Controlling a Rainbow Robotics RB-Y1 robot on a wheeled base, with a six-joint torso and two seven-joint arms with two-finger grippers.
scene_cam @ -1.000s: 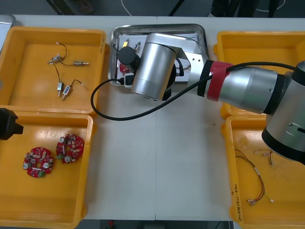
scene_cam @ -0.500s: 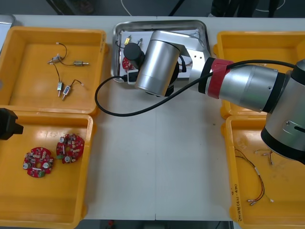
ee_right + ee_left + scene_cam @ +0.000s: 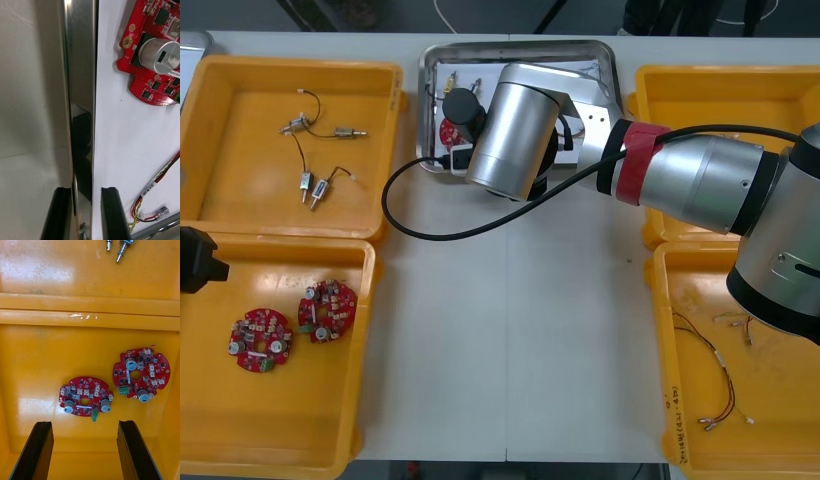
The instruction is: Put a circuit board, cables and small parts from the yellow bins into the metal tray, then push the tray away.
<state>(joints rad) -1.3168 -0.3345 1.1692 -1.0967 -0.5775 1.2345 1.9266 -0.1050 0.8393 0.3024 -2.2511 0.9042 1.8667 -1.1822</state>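
Letting go of the metal tray's wall at upper centre, my right gripper point(image 3: 86, 193) is half open and opening (red circuit board point(image 3: 152, 56) inside); left gripper point(image 3: 84, 423) hangs spread over the lower-left yellow bin point(image 3: 280, 425).

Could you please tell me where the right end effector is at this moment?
In the right wrist view, the right end effector straddles the left wall of the metal tray, close to the red circuit board lying inside it.

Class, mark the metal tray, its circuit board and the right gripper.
metal tray point(image 3: 80, 75), right wrist view, shiny rim.
circuit board point(image 3: 141, 81), right wrist view, red edge.
right gripper point(image 3: 85, 191), right wrist view, between fingers.
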